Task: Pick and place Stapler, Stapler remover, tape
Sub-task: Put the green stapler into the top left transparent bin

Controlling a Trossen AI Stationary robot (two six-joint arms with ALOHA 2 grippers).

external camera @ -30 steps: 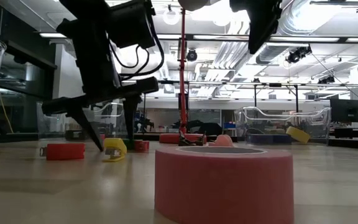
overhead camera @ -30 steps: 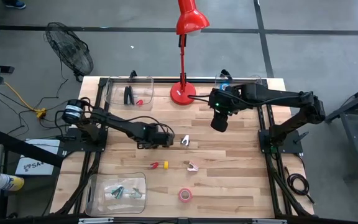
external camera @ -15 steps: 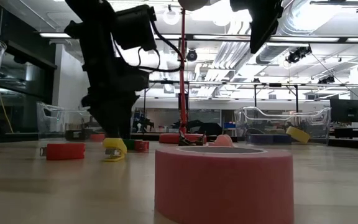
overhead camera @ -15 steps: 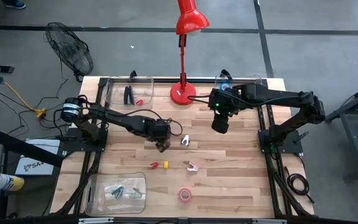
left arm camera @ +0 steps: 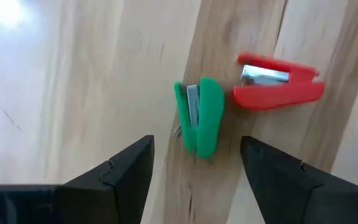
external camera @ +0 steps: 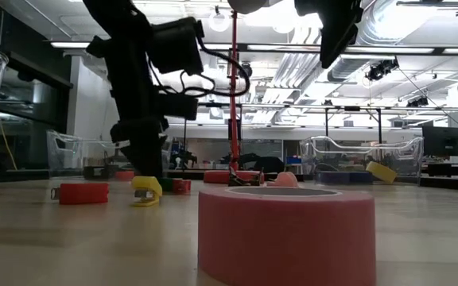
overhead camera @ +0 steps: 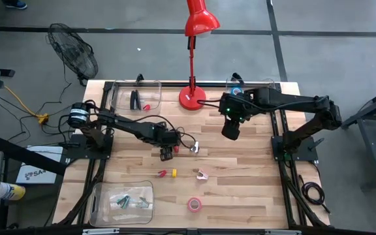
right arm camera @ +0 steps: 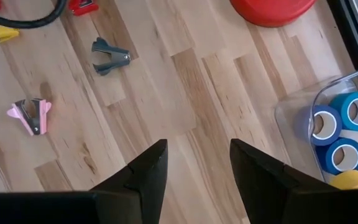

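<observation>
My left gripper [overhead camera: 167,154] hangs open over the table's middle, pointing steeply down. In its wrist view the fingers stand apart [left arm camera: 194,171] just short of a small green stapler [left arm camera: 199,117], which lies on the wood beside a small red stapler [left arm camera: 278,87]. My right gripper [overhead camera: 230,132] waits open [right arm camera: 194,171], high over the far right. A dark stapler remover [right arm camera: 109,56] and a pink one [right arm camera: 30,115] lie on the table. A pink tape roll [external camera: 286,234] stands near the front edge. The black stapler [overhead camera: 134,99] lies in the far-left bin. Blue tape rolls [right arm camera: 340,134] sit in the far-right bin.
A red lamp [overhead camera: 192,98] stands at the far middle, its base on the table. A small red item [overhead camera: 163,173] and a yellow one [overhead camera: 173,172] lie in front of my left gripper. A clear bin [overhead camera: 121,202] with greenish items sits at the near left corner.
My left gripper has rolled about a quarter turn around the line it points along, staying open. In the low view its spread fingers now stand nearly edge-on. It has also shifted a little sideways over the small staplers. Nothing on the table has moved.
</observation>
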